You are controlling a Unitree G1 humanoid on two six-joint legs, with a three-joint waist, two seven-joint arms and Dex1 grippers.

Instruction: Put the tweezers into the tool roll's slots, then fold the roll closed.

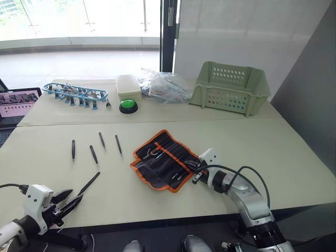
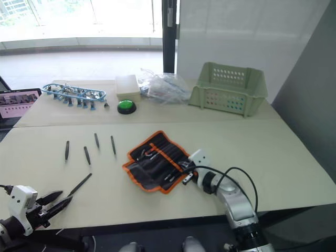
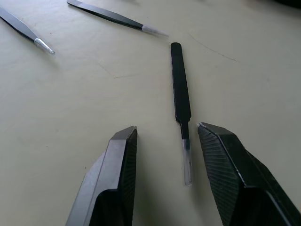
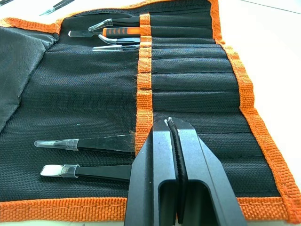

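Left wrist view: our spread left gripper straddles a loose tweezer.
Next we pinch it; right gripper, pressed together empty, pins the tool roll.

Hidden and cut-off parts around the tool roll

In the tool roll, the lower lengths of the tools sit out of sight inside the slots, and the right gripper covers the roll's near middle. Far left of the roll, a screen is cut by the picture's edge, its display too small to read. Beyond the roll, the clear bag's contents are indistinct.
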